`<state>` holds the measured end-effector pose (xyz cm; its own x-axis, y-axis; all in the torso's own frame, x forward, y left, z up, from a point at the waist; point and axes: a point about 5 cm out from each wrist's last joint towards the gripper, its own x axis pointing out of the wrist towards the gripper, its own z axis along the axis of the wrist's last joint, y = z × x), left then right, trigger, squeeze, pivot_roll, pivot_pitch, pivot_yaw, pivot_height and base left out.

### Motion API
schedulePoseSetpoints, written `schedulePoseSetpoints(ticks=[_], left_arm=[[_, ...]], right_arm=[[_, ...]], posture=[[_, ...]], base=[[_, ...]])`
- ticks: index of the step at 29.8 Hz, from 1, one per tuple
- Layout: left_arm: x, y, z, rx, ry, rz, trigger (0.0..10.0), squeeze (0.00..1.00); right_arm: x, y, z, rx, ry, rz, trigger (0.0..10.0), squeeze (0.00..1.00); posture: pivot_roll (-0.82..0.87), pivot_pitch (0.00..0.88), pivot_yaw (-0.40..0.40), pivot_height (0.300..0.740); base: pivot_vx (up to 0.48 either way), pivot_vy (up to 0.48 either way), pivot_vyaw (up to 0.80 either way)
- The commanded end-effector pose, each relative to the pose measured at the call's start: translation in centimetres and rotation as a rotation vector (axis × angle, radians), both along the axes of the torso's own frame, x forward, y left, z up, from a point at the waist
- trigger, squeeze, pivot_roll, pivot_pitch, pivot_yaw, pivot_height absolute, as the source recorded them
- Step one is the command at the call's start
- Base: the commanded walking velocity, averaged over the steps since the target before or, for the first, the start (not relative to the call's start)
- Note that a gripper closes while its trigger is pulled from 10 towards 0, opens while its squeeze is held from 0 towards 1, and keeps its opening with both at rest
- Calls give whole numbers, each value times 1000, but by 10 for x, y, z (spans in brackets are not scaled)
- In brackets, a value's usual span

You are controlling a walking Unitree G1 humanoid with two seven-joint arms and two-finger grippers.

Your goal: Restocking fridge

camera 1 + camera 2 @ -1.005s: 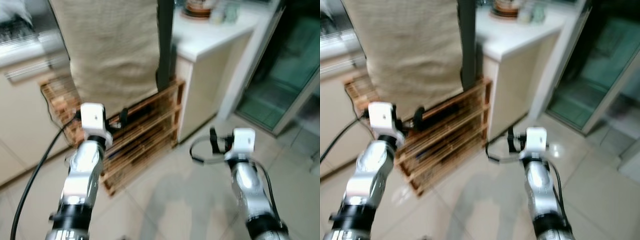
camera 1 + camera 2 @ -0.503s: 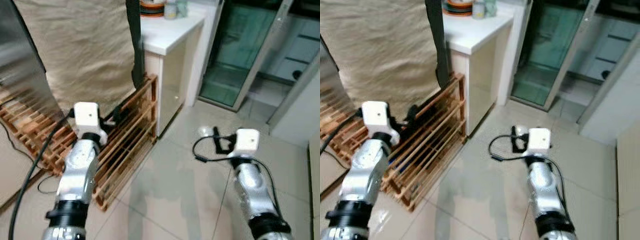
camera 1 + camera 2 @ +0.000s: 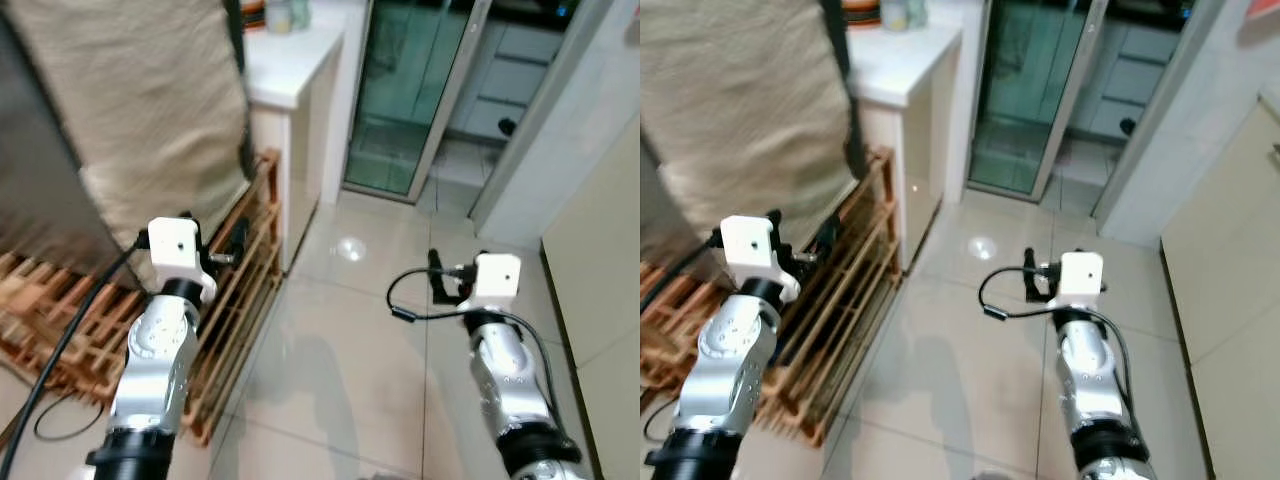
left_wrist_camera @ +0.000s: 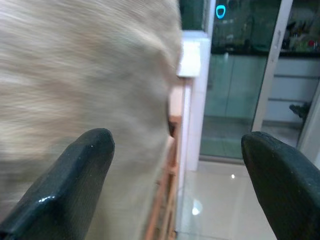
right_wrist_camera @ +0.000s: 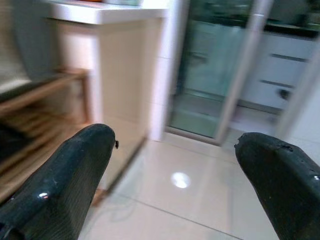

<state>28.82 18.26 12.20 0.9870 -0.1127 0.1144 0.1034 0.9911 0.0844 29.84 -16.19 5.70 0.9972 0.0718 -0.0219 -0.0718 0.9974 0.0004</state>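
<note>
Left gripper [image 4: 175,190] and right gripper [image 5: 175,185] hang wide apart and empty above tiled floor [image 3: 350,340], wooden rack [image 3: 235,290] at left.

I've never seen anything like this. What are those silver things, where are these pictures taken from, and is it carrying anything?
The silver things are a walking robot's two arms. Two pictures come from cameras in its head, looking down; two come from cameras on its wrists. The left gripper and right gripper have their jaws wide apart and hold nothing. The robot stands on a tiled floor. On its left are a wooden rack, a beige cloth and a white counter; ahead is a glass door.
</note>
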Motion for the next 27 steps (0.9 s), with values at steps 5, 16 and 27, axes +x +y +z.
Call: schedulePoseSetpoints(ticks=[5,16,27], left_arm=[[0,-13,16,1,-75,-92,10000,0],[23,38,59,90,-124,-33,10000,0],[41,30,61,40,-92,66,10000,0]], right_arm=[[1,-12,1,-13,-8,-28,10000,0],[1,-15,1,-17,2,-11,10000,0],[-2,-1,-4,-3,17,40,10000,0]], posture=[[-110,0,-19,740],[-108,0,-31,740],[-118,0,-25,740]], base=[[0,0,0],[0,0,0],[0,0,0]])
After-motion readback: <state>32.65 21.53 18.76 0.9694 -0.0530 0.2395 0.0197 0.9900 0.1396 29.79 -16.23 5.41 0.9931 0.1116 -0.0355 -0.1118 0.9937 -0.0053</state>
